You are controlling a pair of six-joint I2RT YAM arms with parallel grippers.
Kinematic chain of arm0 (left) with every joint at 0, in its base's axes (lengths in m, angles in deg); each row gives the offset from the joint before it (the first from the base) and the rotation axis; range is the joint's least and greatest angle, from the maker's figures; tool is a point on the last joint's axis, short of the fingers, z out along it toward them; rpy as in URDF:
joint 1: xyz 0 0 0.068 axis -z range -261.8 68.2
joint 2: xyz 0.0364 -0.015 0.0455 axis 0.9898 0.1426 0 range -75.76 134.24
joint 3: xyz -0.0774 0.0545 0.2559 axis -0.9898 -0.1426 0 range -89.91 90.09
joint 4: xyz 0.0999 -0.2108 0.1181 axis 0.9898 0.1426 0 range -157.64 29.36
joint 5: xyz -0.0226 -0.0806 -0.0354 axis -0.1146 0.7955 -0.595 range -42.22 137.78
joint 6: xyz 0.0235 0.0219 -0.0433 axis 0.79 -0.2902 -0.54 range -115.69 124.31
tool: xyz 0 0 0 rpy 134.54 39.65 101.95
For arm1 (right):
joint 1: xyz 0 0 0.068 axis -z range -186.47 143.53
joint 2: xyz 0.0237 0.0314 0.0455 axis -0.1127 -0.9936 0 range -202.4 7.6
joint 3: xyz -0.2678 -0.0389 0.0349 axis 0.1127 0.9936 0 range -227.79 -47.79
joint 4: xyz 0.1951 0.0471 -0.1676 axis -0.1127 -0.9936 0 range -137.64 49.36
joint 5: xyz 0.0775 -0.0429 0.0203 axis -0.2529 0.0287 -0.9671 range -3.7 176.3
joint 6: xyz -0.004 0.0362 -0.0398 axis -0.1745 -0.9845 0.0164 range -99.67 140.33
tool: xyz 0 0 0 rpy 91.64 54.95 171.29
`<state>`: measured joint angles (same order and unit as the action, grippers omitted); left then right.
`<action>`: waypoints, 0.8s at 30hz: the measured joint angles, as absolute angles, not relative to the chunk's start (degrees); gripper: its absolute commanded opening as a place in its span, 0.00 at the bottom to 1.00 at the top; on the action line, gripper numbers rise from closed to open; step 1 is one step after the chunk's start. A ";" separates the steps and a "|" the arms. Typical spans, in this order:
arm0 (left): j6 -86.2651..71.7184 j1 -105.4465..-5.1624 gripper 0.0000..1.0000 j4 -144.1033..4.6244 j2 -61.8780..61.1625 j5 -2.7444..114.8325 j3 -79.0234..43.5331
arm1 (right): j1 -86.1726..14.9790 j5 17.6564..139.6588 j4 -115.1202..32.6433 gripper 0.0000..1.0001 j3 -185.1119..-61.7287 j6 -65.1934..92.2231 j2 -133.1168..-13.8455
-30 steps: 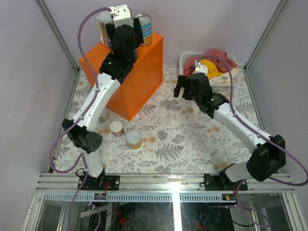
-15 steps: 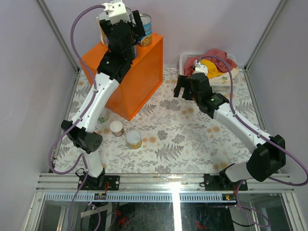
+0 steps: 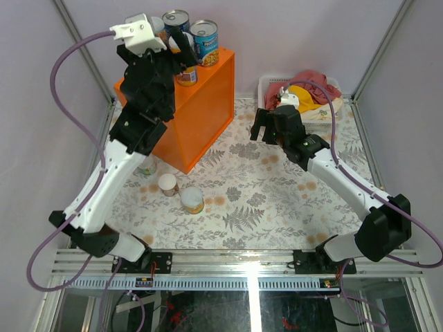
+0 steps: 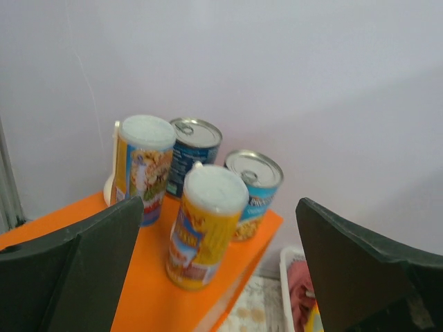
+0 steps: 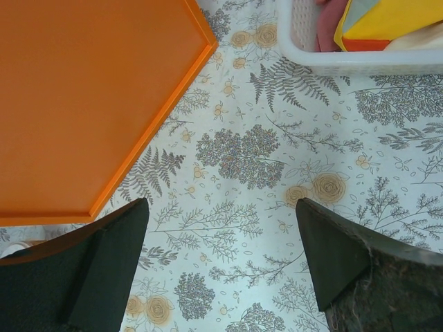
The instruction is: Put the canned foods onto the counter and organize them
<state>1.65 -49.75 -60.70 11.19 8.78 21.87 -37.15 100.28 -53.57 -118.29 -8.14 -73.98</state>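
The orange counter (image 3: 204,111) stands at the back left. On its top stand a dark blue can (image 3: 176,21), a light blue can (image 3: 205,41), a yellow tube (image 3: 185,73) in front, and another yellow tube (image 4: 142,169) at the left. My left gripper (image 3: 178,50) is open and empty, raised above and in front of these cans; the near yellow tube (image 4: 205,232) stands free between its fingers (image 4: 76,270). Three more cans (image 3: 168,184) (image 3: 193,200) (image 3: 147,167) stand on the table by the counter. My right gripper (image 3: 266,128) is open and empty over the floral table.
A white basket (image 3: 270,84) of red and yellow cloths sits at the back right; it also shows in the right wrist view (image 5: 360,62). The orange counter's side (image 5: 90,90) fills the upper left of the right wrist view. Metal frame posts stand at the back corners.
My left arm has risen and drawn back to the left, away from the counter top. The yellow tube it covered now stands free on the counter. The right arm has not moved.
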 measured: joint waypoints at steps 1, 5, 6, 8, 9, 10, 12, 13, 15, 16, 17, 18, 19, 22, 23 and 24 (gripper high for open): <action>1.96 -48.59 0.91 -61.00 9.12 8.67 19.77 | -37.15 100.28 -53.59 0.94 -118.15 -8.12 -73.87; 2.42 -44.24 0.89 -60.76 2.69 7.73 12.28 | -37.15 100.25 -53.66 0.93 -117.43 -7.53 -73.09; 2.31 -43.11 0.89 -60.52 1.34 7.49 10.40 | -37.17 100.25 -53.68 0.93 -117.24 -7.29 -72.82; 1.54 -41.03 0.88 -59.56 -1.24 6.68 6.55 | -37.17 100.23 -53.66 0.93 -116.89 -6.98 -72.43; 1.17 -40.02 0.88 -58.95 -2.27 6.22 5.00 | -37.19 100.23 -53.68 0.93 -116.73 -6.83 -72.28; 0.58 -38.82 0.88 -58.12 -3.41 5.54 3.19 | -37.26 100.21 -53.68 0.93 -116.49 -6.63 -72.12; -0.60 -36.20 0.88 -56.37 -5.40 3.99 0.06 | -37.52 100.21 -53.68 0.93 -116.12 -6.28 -71.97; -1.32 -34.74 0.88 -55.67 -6.23 3.29 -1.32 | -37.71 100.25 -53.70 0.93 -115.95 -6.11 -71.93; -2.61 -32.09 0.88 -54.31 -7.38 1.57 -3.59 | -38.20 100.25 -53.70 0.93 -115.55 -5.93 -71.84; -3.49 -30.76 0.88 -53.44 -7.89 0.43 -4.77 | -38.50 100.23 -53.70 0.93 -115.20 -5.82 -71.71; -4.34 -29.86 0.88 -52.78 -8.19 -0.47 -5.75 | -38.79 100.23 -53.72 0.93 -114.79 -5.78 -71.47; -5.63 -28.79 0.88 -51.93 -8.59 -1.52 -6.98 | -38.98 100.25 -53.75 0.93 -114.44 -5.76 -71.25; -7.51 -27.65 0.88 -50.42 -9.05 -2.74 -8.70 | -39.14 100.23 -53.75 0.93 -114.02 -5.76 -70.94; -12.32 -25.60 0.88 -46.77 -9.88 -5.21 -12.57 | -39.22 100.25 -54.01 0.93 -113.02 -5.76 -69.89; -14.33 -25.07 0.88 -45.31 -10.14 -6.02 -14.02 | -39.24 100.28 -54.10 0.93 -112.78 -5.76 -69.59; -16.36 -24.59 0.88 -43.87 -10.44 -6.74 -15.55 | -39.24 100.28 -54.16 0.93 -112.60 -5.76 -69.33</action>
<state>-16.36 -24.59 -43.87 -10.44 -6.74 -15.55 -39.24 100.28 -54.16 -112.60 -5.76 -69.33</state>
